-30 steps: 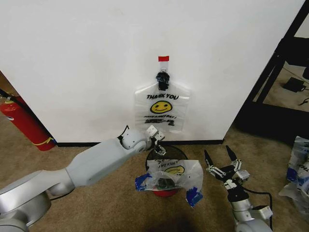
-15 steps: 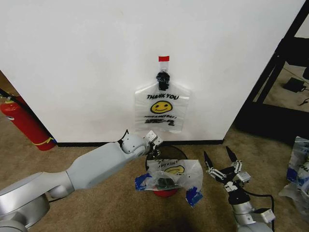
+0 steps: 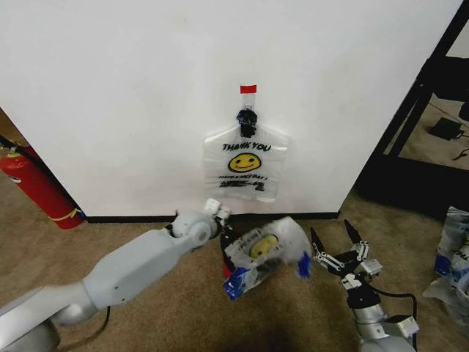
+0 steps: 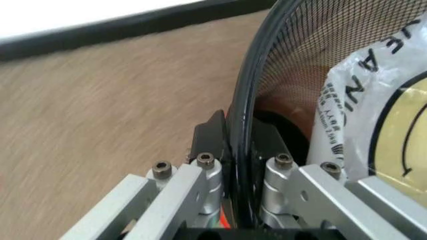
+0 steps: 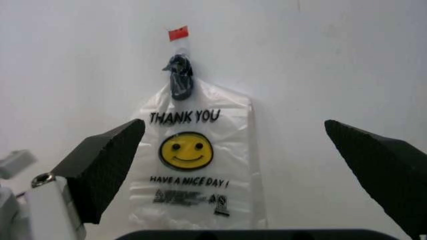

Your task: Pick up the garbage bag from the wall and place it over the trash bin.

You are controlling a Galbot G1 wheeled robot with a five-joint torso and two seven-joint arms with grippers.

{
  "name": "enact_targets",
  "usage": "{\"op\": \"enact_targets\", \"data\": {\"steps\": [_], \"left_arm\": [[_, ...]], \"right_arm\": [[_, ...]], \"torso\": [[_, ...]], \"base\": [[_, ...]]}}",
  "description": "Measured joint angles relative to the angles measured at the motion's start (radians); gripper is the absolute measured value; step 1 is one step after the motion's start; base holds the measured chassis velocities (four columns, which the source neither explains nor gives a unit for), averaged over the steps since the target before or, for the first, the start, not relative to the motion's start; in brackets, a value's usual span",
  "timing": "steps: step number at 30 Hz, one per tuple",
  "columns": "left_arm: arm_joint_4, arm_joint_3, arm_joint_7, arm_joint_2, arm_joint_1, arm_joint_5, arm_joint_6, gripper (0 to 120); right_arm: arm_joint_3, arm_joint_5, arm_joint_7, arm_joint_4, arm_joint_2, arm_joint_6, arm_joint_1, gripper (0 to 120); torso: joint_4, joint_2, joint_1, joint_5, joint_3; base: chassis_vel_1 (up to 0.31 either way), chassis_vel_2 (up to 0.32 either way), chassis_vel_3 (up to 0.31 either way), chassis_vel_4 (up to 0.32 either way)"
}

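A: Where is the left gripper (image 4: 240, 165) at this moment?

B: It is low, near the foot of the wall (image 3: 110, 88), at the bin (image 4: 280, 75). In the left wrist view its fingers (image 4: 208, 137) are closed on the black rim of the bin, one inside the mesh and one outside.

A: And the bin, it stands upright?

B: No, in the head view it is tipped, with the mouth toward the right gripper (image 3: 335, 240). A bag (image 3: 262, 253) with the smiley face is over it (blue patches at the low end and at the right side), and this bag lies just right of the left gripper.

A: The right gripper holds something?

B: Nothing. Its fingers are spread wide, and it hovers above the carpet (image 3: 168, 323), near the bin's right side but apart from it.

A: Is there a bag on the wall?

B: Yes, a second bag (image 3: 245, 167) hangs from a black clip (image 3: 247, 121), above the bin. The right wrist view shows it between the open fingers, farther off.
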Motion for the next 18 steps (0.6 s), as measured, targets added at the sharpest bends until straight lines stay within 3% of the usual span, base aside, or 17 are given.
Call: {"op": "enact_targets", "data": {"steps": [3,4,6,8,11,12,18], "left_arm": [[-0.059,-0.148,-0.127,0.023,0.088,-0.111,0.0,4],[-0.059,-0.148,-0.127,0.023,0.088,-0.111,0.0,4],[-0.12,-0.275,-0.216,0.018,0.187,-0.19,-0.001,4],[-0.154,-0.328,-0.245,0.007,0.242,-0.21,-0.001,4],[-0.214,-0.417,-0.269,-0.029,0.359,-0.204,-0.002,4],[-0.236,-0.463,-0.266,-0.073,0.437,-0.168,-0.01,4],[-0.242,-0.507,-0.24,-0.126,0.511,-0.084,-0.04,4]], "right_arm": [[-0.004,0.01,0.003,-0.024,-0.019,-0.006,0.018,100],[-0.004,0.01,0.003,-0.024,-0.019,-0.006,0.018,100],[-0.007,0.01,-0.001,-0.053,-0.036,-0.009,0.032,100],[-0.01,0.01,-0.003,-0.063,-0.042,-0.01,0.038,100],[-0.022,0.01,-0.009,-0.086,-0.049,-0.013,0.055,100],[-0.04,0.005,-0.01,-0.095,-0.053,-0.02,0.074,100],[-0.062,-0.017,-0.017,-0.091,-0.056,-0.029,0.088,100]], "torso": [[0.0002,0.0,0.0,-0.0001,0.0],[0.0002,0.0,0.0,-0.0001,0.0],[0.0001,0.0,0.0,0.0003,0.0],[-0.0001,0.0,0.0,-0.0002,0.0],[-0.0005,0.0,0.0,-0.0001,0.0],[-0.0002,0.0,0.0,-0.0001,0.0],[-0.0002,0.0,0.0,0.0004,0.0]], "base": [[0.0,0.0,0.0,0.0],[0.0,0.0,0.0,0.0],[0.0,0.0,0.0,0.0],[0.0,0.0,0.0,0.0],[0.0,0.0,0.0,0.0],[0.0,0.0,0.0,0.0],[0.0,0.0,0.0,0.0]]}}
